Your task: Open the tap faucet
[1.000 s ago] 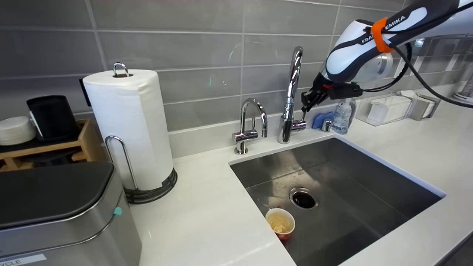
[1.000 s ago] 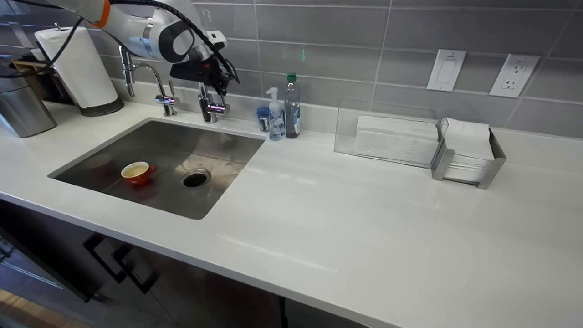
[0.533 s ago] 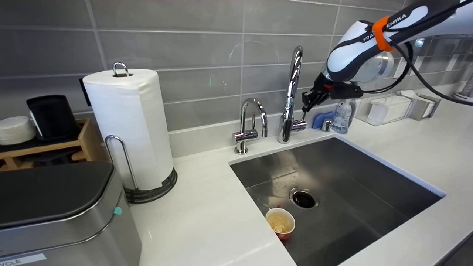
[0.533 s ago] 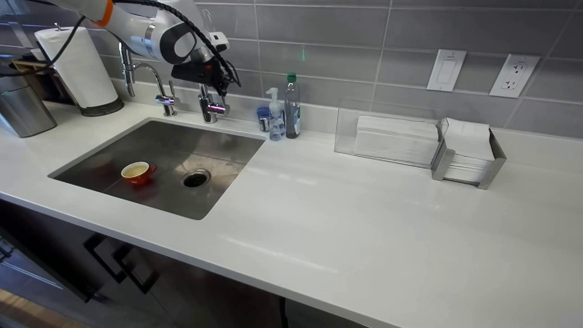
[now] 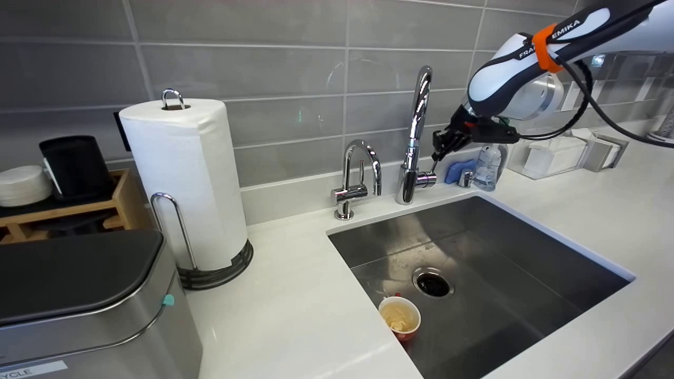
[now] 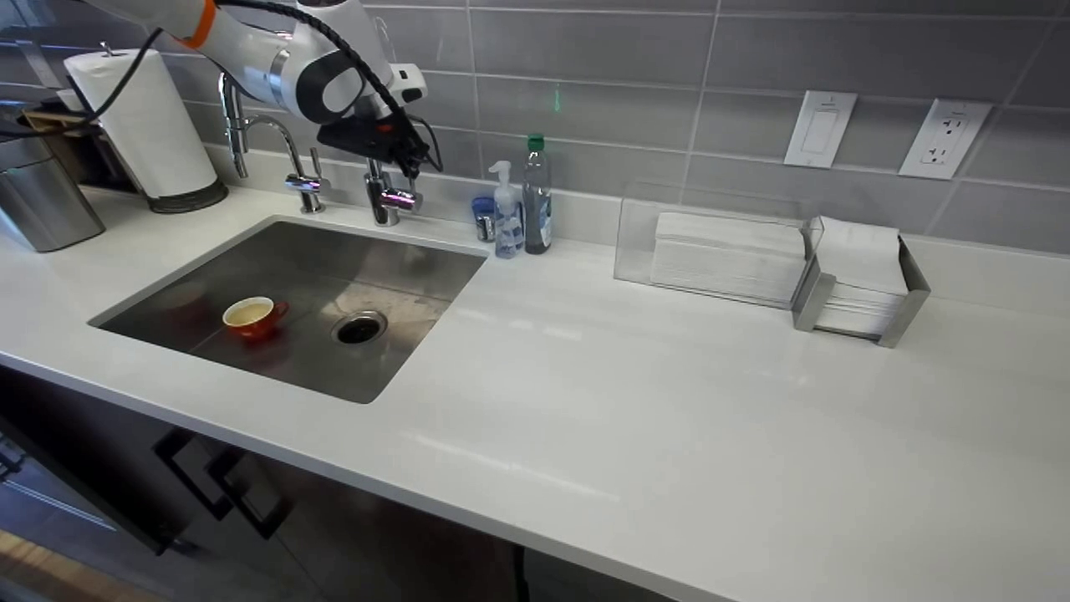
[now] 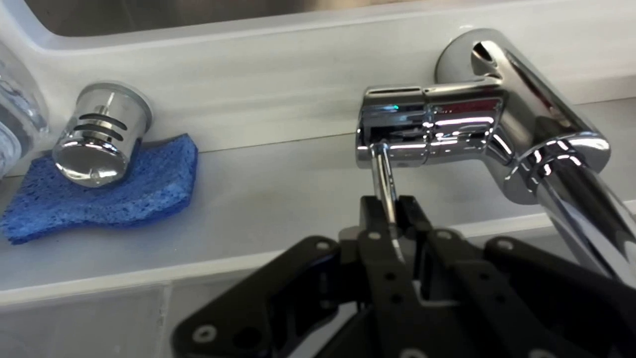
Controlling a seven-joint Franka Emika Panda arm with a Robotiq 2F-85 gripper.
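The tall chrome tap faucet [image 5: 417, 118] stands behind the sink in both exterior views. Its body shows in the wrist view [image 7: 534, 107], with a short side cylinder [image 7: 422, 127]. A thin lever [image 7: 382, 171] sticks out of that cylinder. My gripper [image 7: 389, 204] is shut around this lever, which runs between the two black fingertips. The lever's far end lies among the fingers and is partly hidden. In an exterior view the gripper [image 5: 436, 152] comes down from the upper right onto the lever. In an exterior view the arm hides the upper faucet, and the gripper [image 6: 410, 171] covers most of the lever.
A shorter gooseneck tap [image 5: 345, 195] stands beside the faucet. A blue sponge [image 7: 164, 174], a chrome cap [image 7: 92, 154], a soap pump [image 6: 506, 217] and a green-capped bottle [image 6: 537, 201] stand on the faucet's other side. A red cup [image 6: 255, 322] sits in the sink [image 6: 292, 376].
My gripper and arm have shifted very slightly to the right in both exterior views. The lever stays between the fingers, and its top leans slightly further right.
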